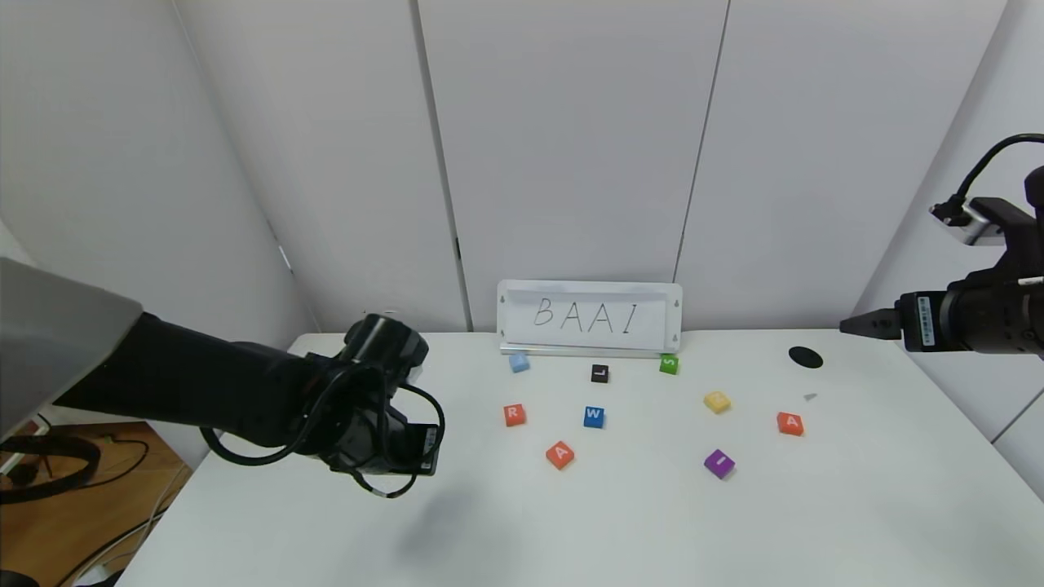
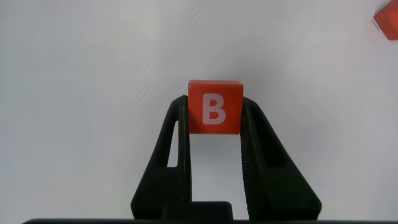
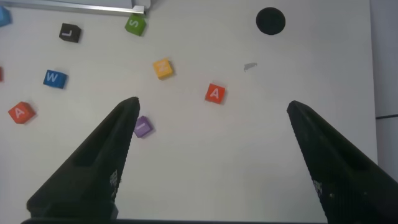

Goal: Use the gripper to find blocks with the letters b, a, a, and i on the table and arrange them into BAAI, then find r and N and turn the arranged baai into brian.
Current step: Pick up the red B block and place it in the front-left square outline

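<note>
We are at the first step: the left gripper (image 2: pixel 214 134) is clamped on the B block (image 2: pixel 214 107), held above the table (image 1: pixel 571 522) at the lower left of the head view. Next, we judge, it must set the B down as the first letter of a row, leaving room for the others. The right gripper (image 3: pixel 211 134) hangs spread wide and empty at the right edge. Only the left wrist view shows the B; the head view hides it behind the arm, yet shows both A blocks (image 1: pixel 559 454) (image 1: pixel 789 423), the purple I (image 1: pixel 718 463), the R (image 1: pixel 514 415) and the yellow block (image 1: pixel 717 401).
</note>
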Robot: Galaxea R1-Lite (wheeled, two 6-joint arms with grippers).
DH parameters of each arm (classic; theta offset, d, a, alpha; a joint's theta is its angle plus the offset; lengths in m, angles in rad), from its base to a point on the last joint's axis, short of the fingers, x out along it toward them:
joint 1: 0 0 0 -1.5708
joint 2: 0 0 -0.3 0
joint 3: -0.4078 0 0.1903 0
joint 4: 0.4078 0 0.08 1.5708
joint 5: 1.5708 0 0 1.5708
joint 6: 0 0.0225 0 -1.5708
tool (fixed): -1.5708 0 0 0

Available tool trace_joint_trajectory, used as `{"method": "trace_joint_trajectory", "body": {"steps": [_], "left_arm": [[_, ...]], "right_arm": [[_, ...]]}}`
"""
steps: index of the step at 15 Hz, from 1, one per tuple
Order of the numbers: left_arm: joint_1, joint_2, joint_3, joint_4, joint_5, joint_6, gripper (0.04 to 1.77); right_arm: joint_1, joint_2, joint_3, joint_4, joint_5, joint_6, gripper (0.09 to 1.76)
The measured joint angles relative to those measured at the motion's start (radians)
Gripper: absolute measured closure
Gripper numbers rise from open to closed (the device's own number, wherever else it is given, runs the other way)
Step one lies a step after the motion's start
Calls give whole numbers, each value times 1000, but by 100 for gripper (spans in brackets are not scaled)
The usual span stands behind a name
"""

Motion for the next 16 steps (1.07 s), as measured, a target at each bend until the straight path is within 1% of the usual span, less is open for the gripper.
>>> {"method": "trace_joint_trajectory", "body": {"steps": [2,4,6,8,16], "left_arm": [[-23,-21,81,-70,2,-25,129],[-43,-24,155,-171,6,-51,129],[-56,-8,207,-236,32,-63,129],[-60,17,232,-257,50,-79,129],[-62,67,246,-261,46,-82,129]], "right_arm": [[0,3,0,0,1,0,14],[0,6,0,-1,1,0,14],[0,9,-1,-1,1,0,14],[0,14,-1,-1,1,0,14],[0,31,-3,-2,1,0,14]]}}
